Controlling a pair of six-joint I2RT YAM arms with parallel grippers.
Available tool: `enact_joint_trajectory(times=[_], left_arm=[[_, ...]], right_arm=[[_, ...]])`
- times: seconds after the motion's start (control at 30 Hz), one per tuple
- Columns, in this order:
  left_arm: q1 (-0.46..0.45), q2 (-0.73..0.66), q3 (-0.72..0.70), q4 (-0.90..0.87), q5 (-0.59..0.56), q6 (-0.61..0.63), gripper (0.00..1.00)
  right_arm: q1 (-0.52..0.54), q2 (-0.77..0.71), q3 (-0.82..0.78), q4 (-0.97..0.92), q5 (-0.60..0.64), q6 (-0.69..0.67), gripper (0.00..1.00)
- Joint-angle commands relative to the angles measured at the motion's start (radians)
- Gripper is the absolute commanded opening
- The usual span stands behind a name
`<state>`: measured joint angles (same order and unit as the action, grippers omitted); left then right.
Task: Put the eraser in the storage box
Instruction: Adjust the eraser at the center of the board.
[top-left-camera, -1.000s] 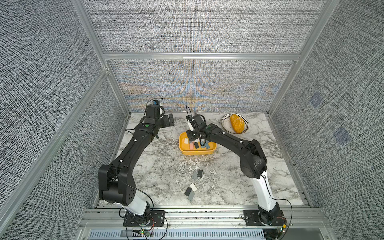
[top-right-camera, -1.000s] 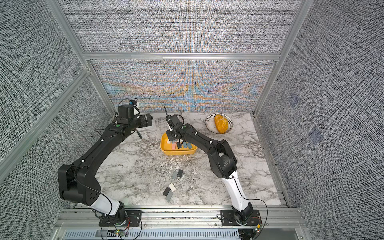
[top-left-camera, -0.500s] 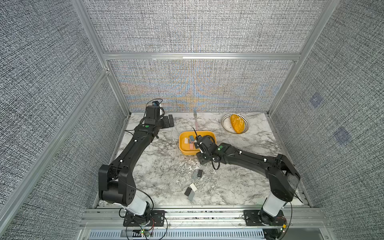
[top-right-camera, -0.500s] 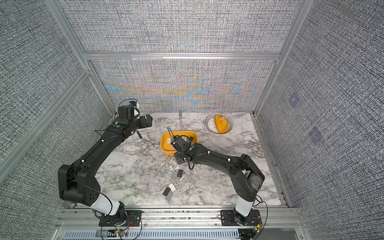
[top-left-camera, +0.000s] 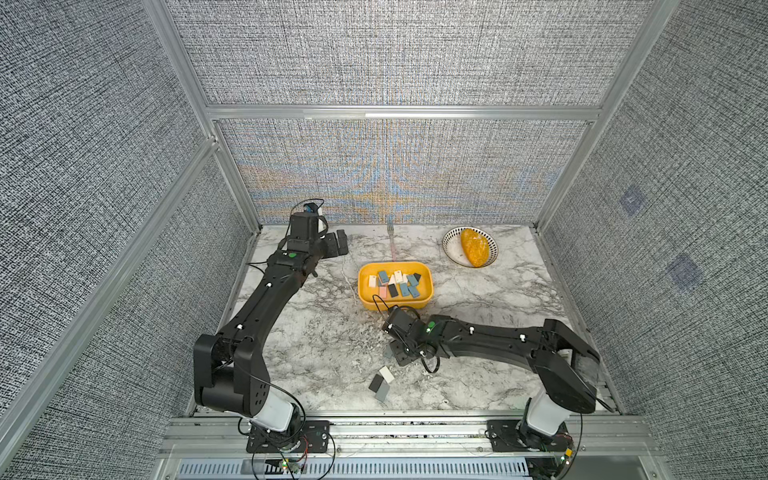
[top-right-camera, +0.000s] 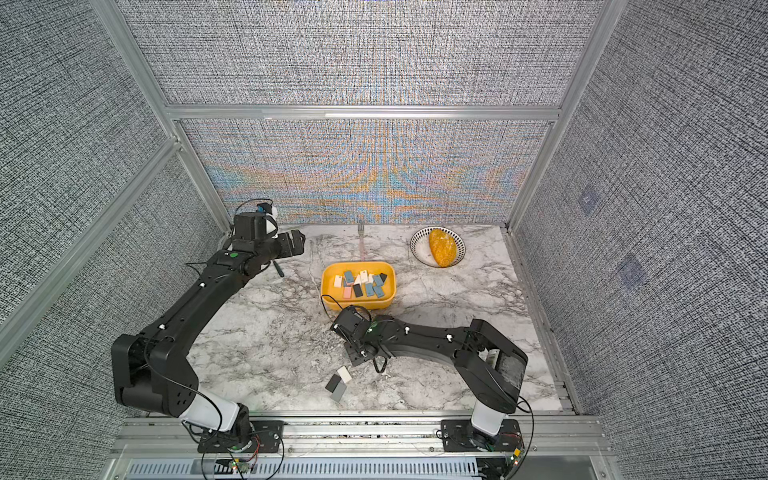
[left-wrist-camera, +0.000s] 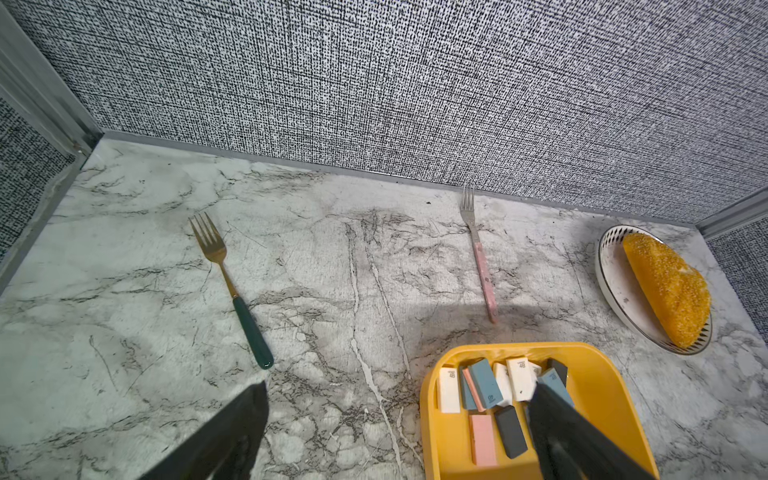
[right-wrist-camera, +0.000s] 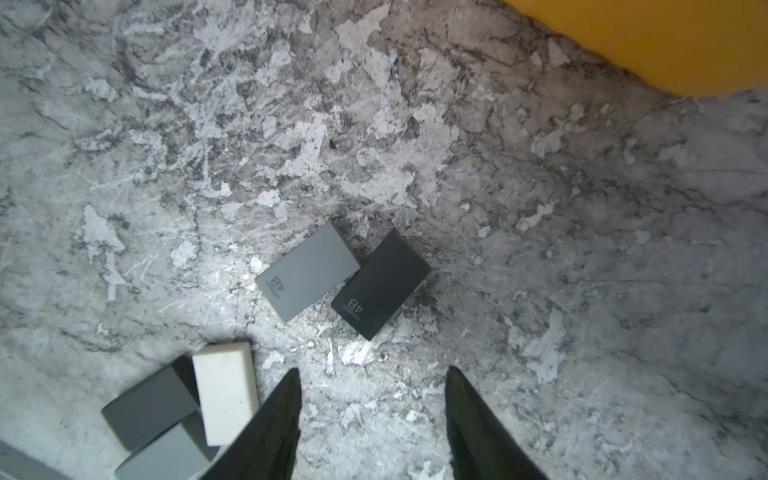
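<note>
The yellow storage box (top-left-camera: 395, 305) sits mid-table and holds several erasers (top-left-camera: 395, 282). My right gripper (right-wrist-camera: 372, 374) is open and empty, low over the marble in front of the box (right-wrist-camera: 665, 41). Just beyond its fingertips lie a grey eraser (right-wrist-camera: 307, 272) and a black eraser (right-wrist-camera: 380, 286), touching at a corner. Beside one finger lie a white eraser (right-wrist-camera: 226, 390) and two grey ones (right-wrist-camera: 149, 407). In both top views the right gripper (top-left-camera: 398, 353) (top-right-camera: 358, 355) covers most of the pair. My left gripper (left-wrist-camera: 399, 388) is wide open at the back left.
A white bowl (top-left-camera: 451, 249) with a dark-patterned rim holds an orange bun at the back right. A pink-handled fork (left-wrist-camera: 484, 274) lies behind the box, and a green-handled fork (left-wrist-camera: 249, 324) lies further left. Three loose erasers (top-left-camera: 382, 382) lie near the front edge.
The right arm has left the box and swung forward and down over the loose erasers. Its jaws have opened wider. The left arm has not moved.
</note>
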<state>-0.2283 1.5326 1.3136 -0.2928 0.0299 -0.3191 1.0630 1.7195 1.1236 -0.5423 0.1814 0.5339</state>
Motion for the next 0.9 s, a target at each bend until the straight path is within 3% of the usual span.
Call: enact_joint_trajectory(times=[0.0, 0.87], left_arm=[[0.000, -0.011, -0.007, 0.026, 0.005, -0.001, 1.00], [0.001, -0.004, -0.017, 0.033, -0.006, 0.005, 1.00]], right_arm=[[0.002, 0.022, 0.002, -0.015, -0.012, 0.042, 0.57], [-0.055, 0.156, 0.054, 0.016, -0.017, 0.042, 0.59]])
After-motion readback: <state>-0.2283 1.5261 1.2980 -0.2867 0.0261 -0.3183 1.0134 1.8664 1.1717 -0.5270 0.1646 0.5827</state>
